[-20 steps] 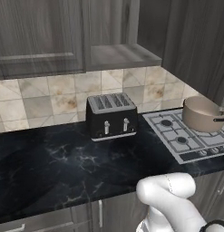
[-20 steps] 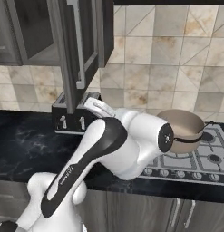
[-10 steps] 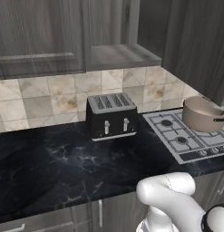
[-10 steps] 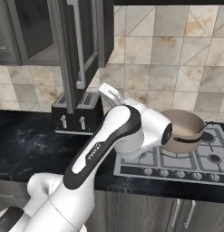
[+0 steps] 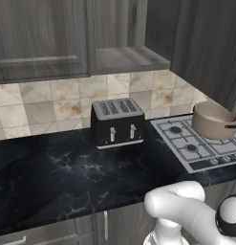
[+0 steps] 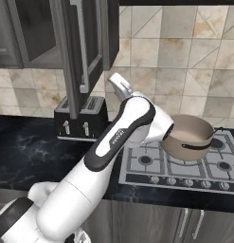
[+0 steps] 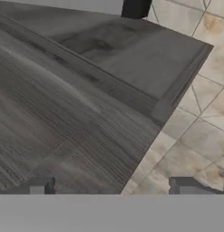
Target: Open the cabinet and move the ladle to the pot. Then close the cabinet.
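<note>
Cabinet (image 6: 85,45) door ajar; gripper (image 7: 113,186) spread, empty, facing it; next: push door closed

The arm (image 6: 113,152) is glossy white, built of rounded, tube-like links with bulging elbow housings. A black band wraps the link near its upper joint, carrying small white lettering too fine to read. Dark joint rings sit at the lower shoulder, by the base. The wrist end tapers to a pale grey cap. The gripper (image 7: 114,186) has two small, dark grey, blocky fingertips (image 7: 40,186).
</note>
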